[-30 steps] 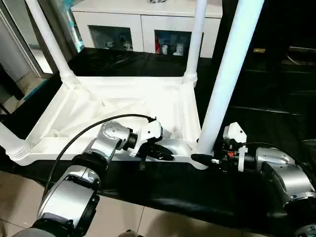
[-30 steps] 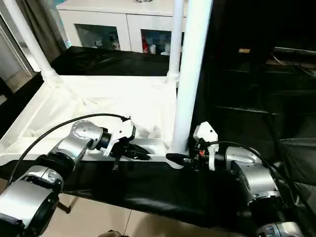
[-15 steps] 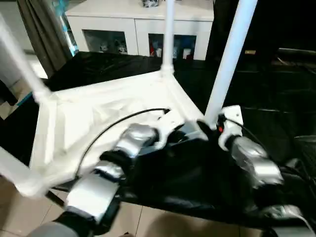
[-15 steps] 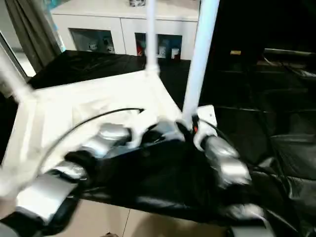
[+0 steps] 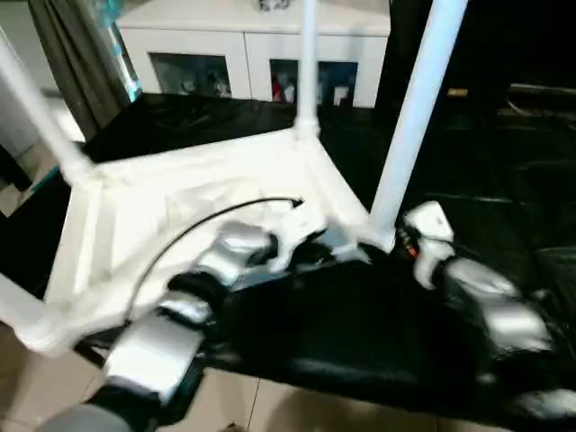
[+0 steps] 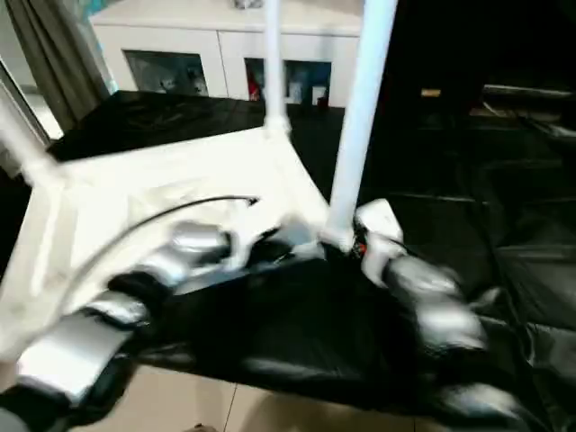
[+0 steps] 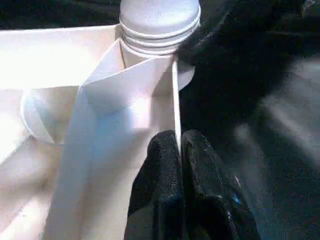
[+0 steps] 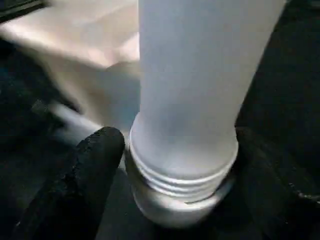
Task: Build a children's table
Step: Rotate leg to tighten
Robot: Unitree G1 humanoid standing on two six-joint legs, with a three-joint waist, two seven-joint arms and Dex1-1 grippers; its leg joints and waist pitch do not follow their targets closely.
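A white cabinet (image 5: pixel 261 54) backs the black-sheeted table (image 5: pixel 378 333), where the upturned children's table (image 5: pixel 207 193) sits at frame center, legs up. The left claw (image 7: pixel 180 150), fingers pressed together, pinches the tabletop's thin rim wall. The right claw (image 8: pixel 165 165) straddles the nearest leg (image 5: pixel 414 117) at its collar, fingers spread and apparently clear of it. Seating this leg well likely means steadying the top while pressing straight down.

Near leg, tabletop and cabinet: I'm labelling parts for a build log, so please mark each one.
near leg (image 5: pixel 415 112), left eye view, middle of the white tube.
tabletop (image 5: pixel 180 193), left eye view, ribbed underside.
white cabinet (image 5: pixel 247 49), left eye view, front panel between the glass doors.
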